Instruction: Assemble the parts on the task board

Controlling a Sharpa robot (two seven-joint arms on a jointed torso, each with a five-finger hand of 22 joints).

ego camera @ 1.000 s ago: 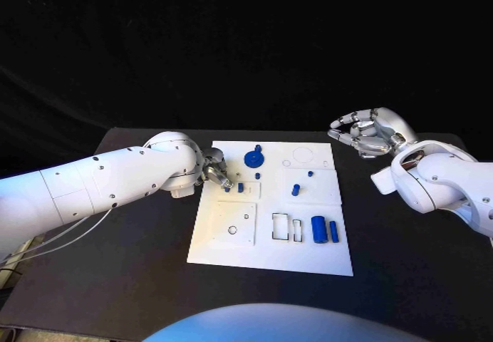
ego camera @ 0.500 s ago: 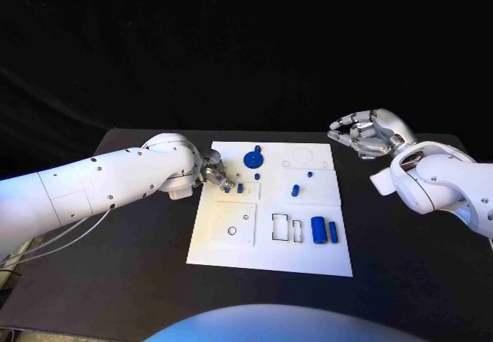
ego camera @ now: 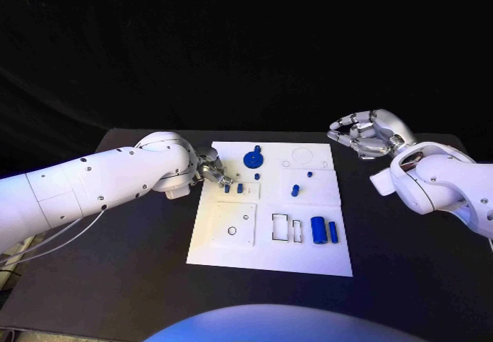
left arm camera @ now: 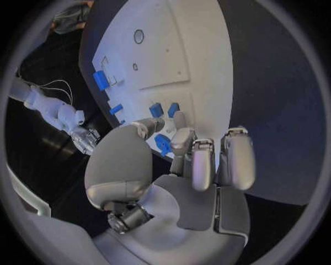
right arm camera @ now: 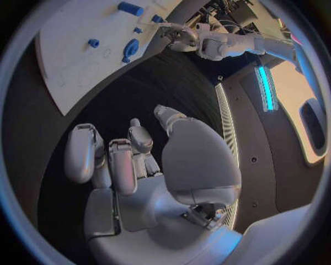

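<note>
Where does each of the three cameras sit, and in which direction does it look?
Head view: on the robot's head, looking down at the task board; both arms and hands show.
Left wrist view: behind the left hand, facing the board's blue parts; its fingers show.
Right wrist view: behind the right hand, facing the board from beside it.
Shared: all show the board; both wrist views show the other hand.

Right hand: fingers curled loosely inward, nothing held, poised over the dark tabletop. Task board: white, carrying a blue disc-shaped part, a small blue peg and a blue cylinder. Left hand: at the board's left edge.
</note>
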